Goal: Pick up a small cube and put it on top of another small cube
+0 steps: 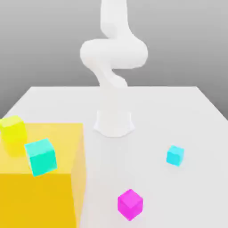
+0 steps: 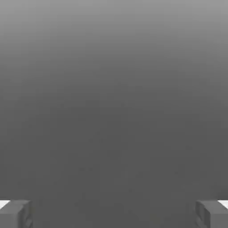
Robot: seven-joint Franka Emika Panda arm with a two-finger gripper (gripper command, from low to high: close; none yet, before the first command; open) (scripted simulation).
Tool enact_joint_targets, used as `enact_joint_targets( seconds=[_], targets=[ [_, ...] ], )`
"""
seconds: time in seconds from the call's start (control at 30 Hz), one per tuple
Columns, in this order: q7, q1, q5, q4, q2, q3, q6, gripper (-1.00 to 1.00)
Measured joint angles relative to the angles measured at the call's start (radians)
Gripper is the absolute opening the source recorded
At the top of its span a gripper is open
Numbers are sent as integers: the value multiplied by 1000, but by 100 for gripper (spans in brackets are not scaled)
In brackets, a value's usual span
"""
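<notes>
The magenta small cube point(image 1: 130, 204) lies on the white table near its front edge. The smaller sky-blue cube point(image 1: 175, 155) sits on the table behind it, toward the exterior view's right. In the hand view my gripper point(image 2: 114, 214) stands open, its two grey fingertips point(image 2: 15, 213) far apart with nothing but grey background between them. The white arm point(image 1: 113, 53) rises from its base point(image 1: 114, 122) at the table's middle and bends upward out of the picture.
A big yellow block point(image 1: 44, 187) fills the front of the exterior view's left. A turquoise cube point(image 1: 41, 156) and a yellow cube point(image 1: 13, 130) sit on it. The white table point(image 1: 178, 111) reaches back to a grey wall.
</notes>
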Motion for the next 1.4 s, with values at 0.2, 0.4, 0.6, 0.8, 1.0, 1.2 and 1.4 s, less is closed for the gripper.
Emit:
enact_joint_targets(
  seconds=[0.2,0.4,0.6,0.8,1.0,1.2,1.4],
  targets=[
    [-167,84,36,-67,224,-56,106,0],
    [-333,142,77,-132,443,-86,209,0],
    [-486,174,99,-197,659,-86,313,0],
    [-584,183,54,-259,871,-83,423,0],
    [-627,148,89,-231,1078,-38,583,-100],
    [-628,144,90,-228,1092,-33,592,-100],
    [-593,166,43,-261,922,-65,456,-100]
  ],
)
